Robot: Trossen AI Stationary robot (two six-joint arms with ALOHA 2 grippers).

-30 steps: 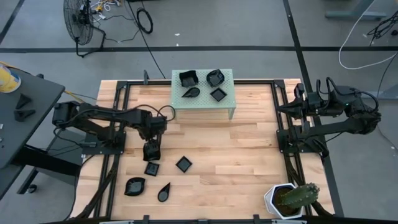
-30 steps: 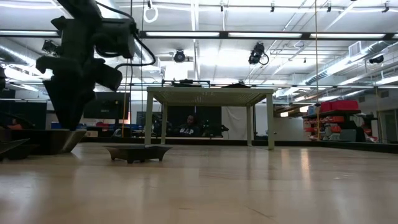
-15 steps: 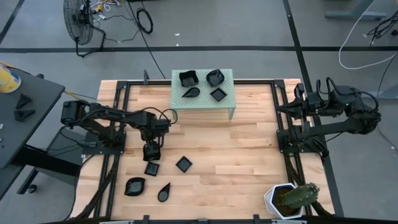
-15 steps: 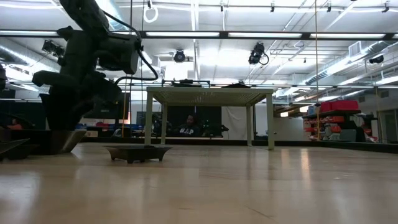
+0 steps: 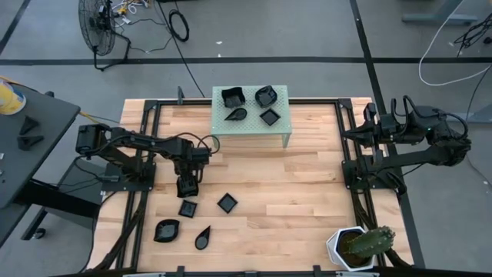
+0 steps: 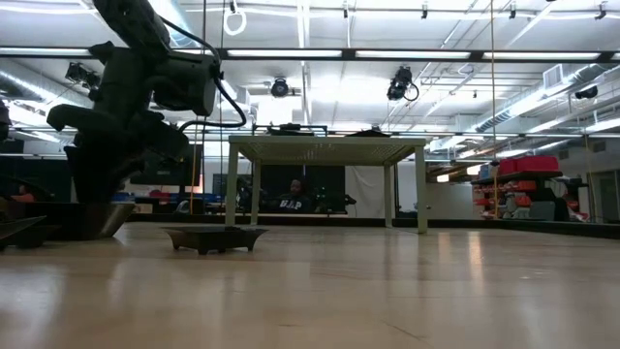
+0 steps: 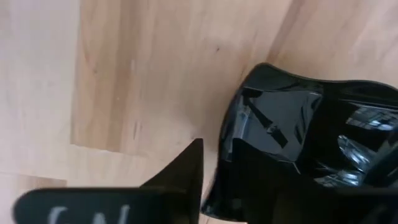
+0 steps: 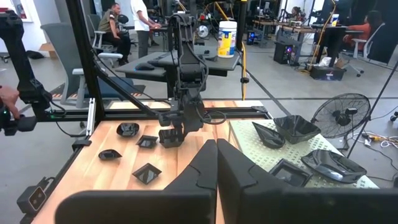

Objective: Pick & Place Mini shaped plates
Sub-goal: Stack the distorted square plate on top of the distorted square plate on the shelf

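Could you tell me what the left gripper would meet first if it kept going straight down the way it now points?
Most likely the small square black plate directly under the left gripper. The left wrist view shows that plate right at the fingers, on the wooden table. Whether they already touch it is unclear.

The high view looks straight down from well above the light wooden slatted table (image 5: 292,192), taking in all of it and the grey floor around. The low view sits at table-top height, looking level across the boards into the room beyond. Both share the pale green perforated metal stand (image 5: 250,111) (image 6: 325,147) at the table's far edge. The left wrist view points down, very close to a glossy black square dish (image 7: 292,143). The right wrist view looks from farther off across the table toward the left arm, and shares the stand (image 8: 261,155) and the loose black dishes.
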